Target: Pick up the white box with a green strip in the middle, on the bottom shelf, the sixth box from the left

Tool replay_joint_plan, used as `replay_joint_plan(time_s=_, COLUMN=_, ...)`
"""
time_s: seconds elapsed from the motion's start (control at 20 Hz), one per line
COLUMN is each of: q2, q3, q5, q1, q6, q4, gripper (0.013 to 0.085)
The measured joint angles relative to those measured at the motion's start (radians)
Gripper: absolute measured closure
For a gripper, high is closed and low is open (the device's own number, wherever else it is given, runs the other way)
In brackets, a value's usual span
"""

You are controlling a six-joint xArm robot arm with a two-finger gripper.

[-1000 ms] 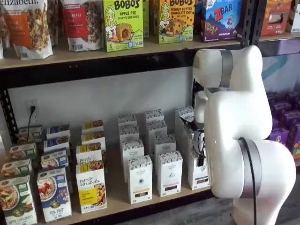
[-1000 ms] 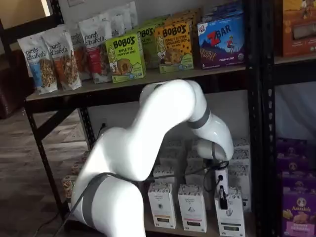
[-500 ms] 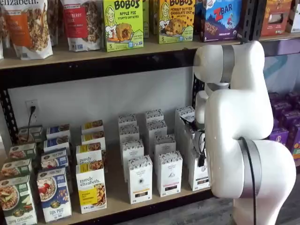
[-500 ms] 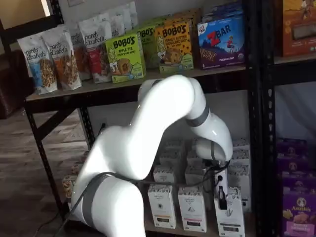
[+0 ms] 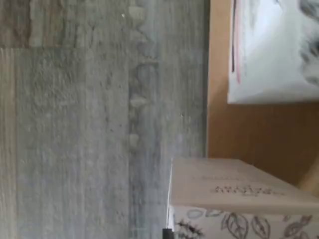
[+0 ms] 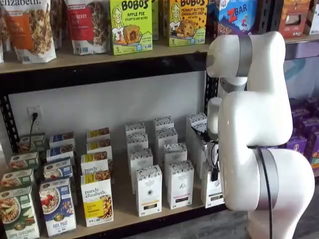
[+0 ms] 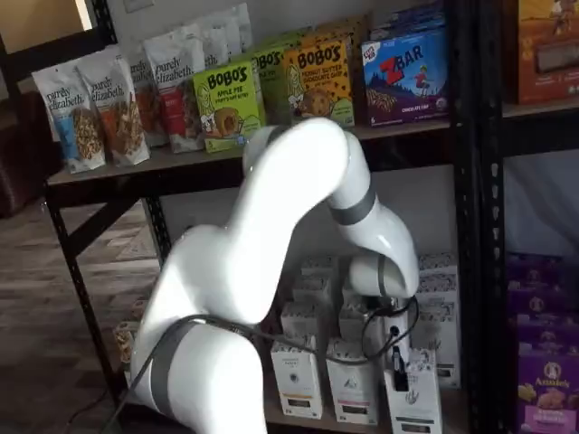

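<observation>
Black fingers (image 7: pixel 397 369) show side-on in a shelf view, low and right of centre; we cannot tell whether they grip anything. Directly beneath them we see the white box (image 7: pixel 412 398), on the bottom shelf (image 6: pixel 124 206) at its right end.

White box (image 7: pixel 414 396), seemingly in fingers (image 7: pixel 398 369), now further forward.

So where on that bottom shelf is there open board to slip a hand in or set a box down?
On the bottom shelf, a bare lane of board runs front to back between the purely elizabeth boxes and the white patterned cartons. Narrower gaps separate the carton columns. The right end is crowded: the arm and gripper hang at the white box.
</observation>
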Motion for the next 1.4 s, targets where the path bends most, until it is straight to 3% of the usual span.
replay_joint_plan(time_s=0.3, q2=-0.124, q3=0.175, q5=-0.045, q1=0.025, q6=-0.010, q4=0.039, gripper=0.0490)
replay_joint_plan(time_s=0.65, q2=-0.281, q3=0.356, q5=-0.080, q1=0.066, q6=0.020, q4=0.050, gripper=0.0490)
replay_joint_plan(time_s=1.0, q2=-0.450, q3=0.517, q5=-0.091, q1=0.120, q6=0.108, q4=0.014, gripper=0.0490)
replay_joint_plan(time_s=1.2, q2=-0.551, q3=0.601, q5=-0.078, q1=0.149, q6=0.180, q4=-0.032, gripper=0.0490)
replay_joint_plan(time_s=1.4, q2=-0.655, q3=0.687, q5=-0.076, q1=0.171, q6=0.196, q4=-0.027, gripper=0.0490)
